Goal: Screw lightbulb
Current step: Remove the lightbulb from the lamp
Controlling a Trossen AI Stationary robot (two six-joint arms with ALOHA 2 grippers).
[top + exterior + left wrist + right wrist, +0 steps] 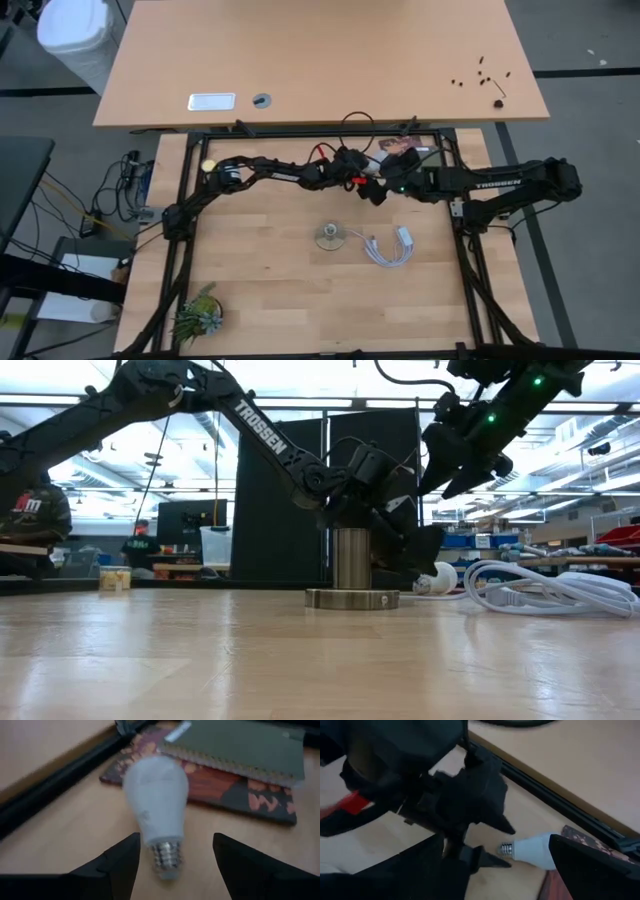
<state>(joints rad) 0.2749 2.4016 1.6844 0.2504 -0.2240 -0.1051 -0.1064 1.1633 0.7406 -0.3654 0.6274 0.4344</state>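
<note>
The lightbulb (156,802) is seen lying on its side on the tabletop (280,300), at about 12 o'clock from the socket disc (330,237), beside a patterned notebook (210,785), with its threaded metal base turned toward the left claw (175,860). The left claw is spread wide around that screw base, one finger on each side, and nothing is gripped. The right claw (510,870) is held open and empty above the tabletop at about 3 o'clock from the left claw, and a white cable (385,247) is coiled just beside the disc.
</note>
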